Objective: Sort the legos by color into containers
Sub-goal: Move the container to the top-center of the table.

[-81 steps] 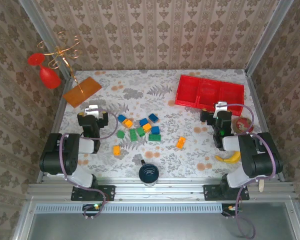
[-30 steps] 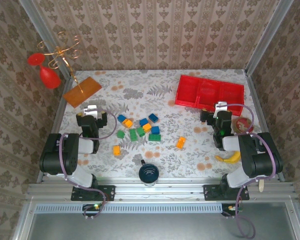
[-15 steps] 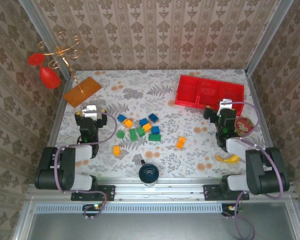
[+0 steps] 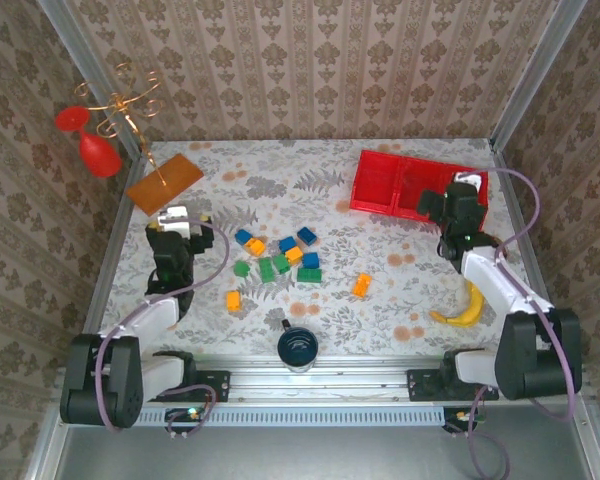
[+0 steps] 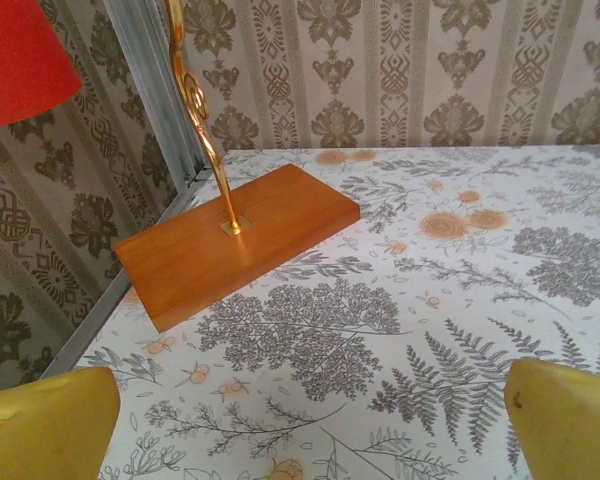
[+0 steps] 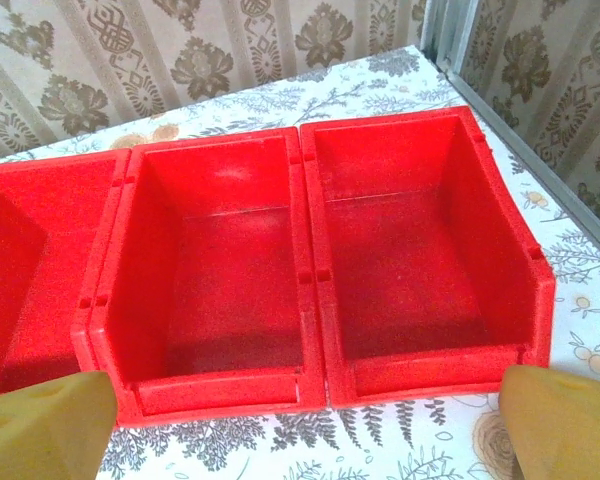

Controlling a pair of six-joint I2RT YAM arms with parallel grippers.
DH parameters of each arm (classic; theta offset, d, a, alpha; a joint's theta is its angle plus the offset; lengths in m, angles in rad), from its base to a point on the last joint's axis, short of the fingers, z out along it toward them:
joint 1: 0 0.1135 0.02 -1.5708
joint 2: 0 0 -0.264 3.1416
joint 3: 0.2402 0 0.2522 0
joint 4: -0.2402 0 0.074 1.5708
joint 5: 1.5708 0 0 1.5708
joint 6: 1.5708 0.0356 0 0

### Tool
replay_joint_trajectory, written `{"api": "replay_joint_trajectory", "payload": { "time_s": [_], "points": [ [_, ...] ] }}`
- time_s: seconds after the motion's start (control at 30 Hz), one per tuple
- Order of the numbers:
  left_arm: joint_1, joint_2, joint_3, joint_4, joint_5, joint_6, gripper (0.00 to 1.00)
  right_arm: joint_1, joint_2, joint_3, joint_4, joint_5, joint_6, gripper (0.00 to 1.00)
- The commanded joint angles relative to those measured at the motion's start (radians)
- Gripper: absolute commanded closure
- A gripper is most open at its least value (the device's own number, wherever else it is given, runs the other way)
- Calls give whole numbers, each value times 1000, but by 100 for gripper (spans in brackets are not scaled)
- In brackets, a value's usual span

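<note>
About a dozen legos lie loose in the middle of the table: blue, green and orange bricks. The red three-compartment containers tray stands at the far right. My right gripper hangs open over its right end. In the right wrist view the tray's divider lies between my yellow fingertips, and the compartments that show hold nothing. My left gripper is open over bare table, left of the legos, and its fingertips hold nothing.
An orange board with a gold wire stand and a red glass sits at the far left. A dark blue cup stands near the front edge, and a banana lies by the right arm. Metal rails border the table.
Both arms have stretched away from their bases. The right gripper moved up to the red tray's right end, and the left gripper moved a little toward the orange board. The legos have not moved.
</note>
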Motion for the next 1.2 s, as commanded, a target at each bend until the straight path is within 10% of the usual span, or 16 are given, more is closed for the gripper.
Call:
{"api": "replay_joint_trajectory", "payload": {
  "time_s": [0.0,0.83,1.17],
  "points": [
    [-5,-39,41,-82,21,-81,0,-7,95,125,-218,-23,56,5],
    [-5,-46,74,-174,34,-136,0,-125,568,521,-422,-260,94,43],
    [-4,-9,96,-180,51,-153,0,-96,662,629,-475,-338,64,74]
  ]
}}
